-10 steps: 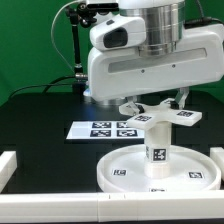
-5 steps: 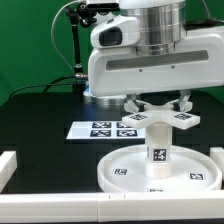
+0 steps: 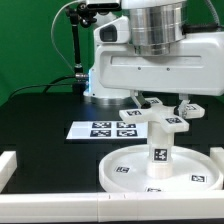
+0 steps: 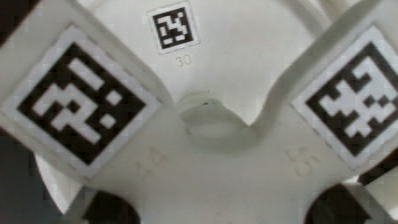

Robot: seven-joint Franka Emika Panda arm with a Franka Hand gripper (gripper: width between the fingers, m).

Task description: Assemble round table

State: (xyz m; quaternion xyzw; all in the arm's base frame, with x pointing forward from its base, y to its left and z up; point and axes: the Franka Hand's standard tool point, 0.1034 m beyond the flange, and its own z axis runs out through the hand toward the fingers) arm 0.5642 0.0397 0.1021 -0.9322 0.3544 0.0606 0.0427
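You had the big white Panda arm (image 3: 160, 60) low over the work, and within the last second its hand had turned almost on the spot while the parts below stayed where they were. The large rimmed white plastic disc (image 3: 128, 170) lay flat on the black table (image 3: 40, 120), near the front edge, with the short white cylinder leg (image 3: 158, 150) standing upright in its centre socket. The flat white marker board (image 3: 100, 129) sat behind it, apart from the disc.

On top of the leg rested the white cross-shaped foot (image 3: 166, 118), tagged on its arms (in the wrist view its hub (image 4: 208, 118) filled the frame, a tag on either side). It looked turned a little from its pose half a second earlier, so I judged you were screwing it onto the leg.

The two-finger gripper (image 3: 163, 103) straddled the foot, fingers (image 3: 186, 105) hanging close to its arms; whether they clamped it or had let go, I could not tell from these views. If the foot was seating, the table was near done.
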